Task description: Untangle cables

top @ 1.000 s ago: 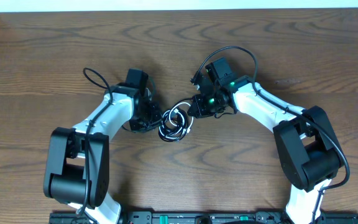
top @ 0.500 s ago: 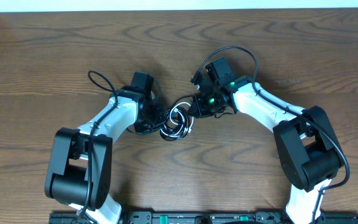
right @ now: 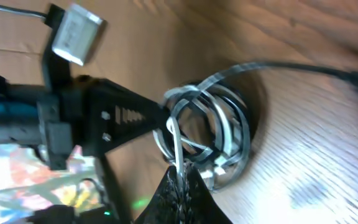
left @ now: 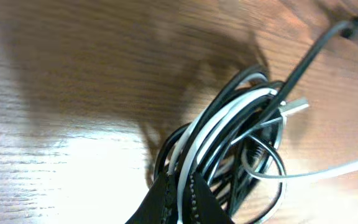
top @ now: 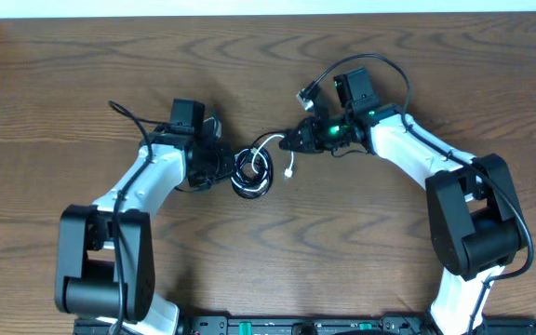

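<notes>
The cables point(top: 252, 173) lie as one small coil of black and white loops on the wooden table between my two grippers. My left gripper point(top: 223, 167) is shut on the coil's left side. In the left wrist view a white strand and black strands point(left: 229, 134) run into the closed left gripper point(left: 182, 194), and a silver plug point(left: 295, 106) sticks out of the coil. My right gripper point(top: 288, 141) is shut on a stretch of the white cable point(top: 266, 141) drawn out up and to the right. In the right wrist view that strand point(right: 176, 143) enters the closed right gripper point(right: 182, 182).
A white plug end point(top: 290, 173) hangs loose just right of the coil. Thick black arm wires point(top: 124, 116) loop above the left wrist and the right wrist point(top: 384, 67). The table's far edge point(top: 268, 13) runs along the top. Both arm bases stand at the near edge.
My left gripper has shut on the coil and drawn it slightly left. My right gripper has moved up and toward the far edge, pulling a white strand out of the coil.
</notes>
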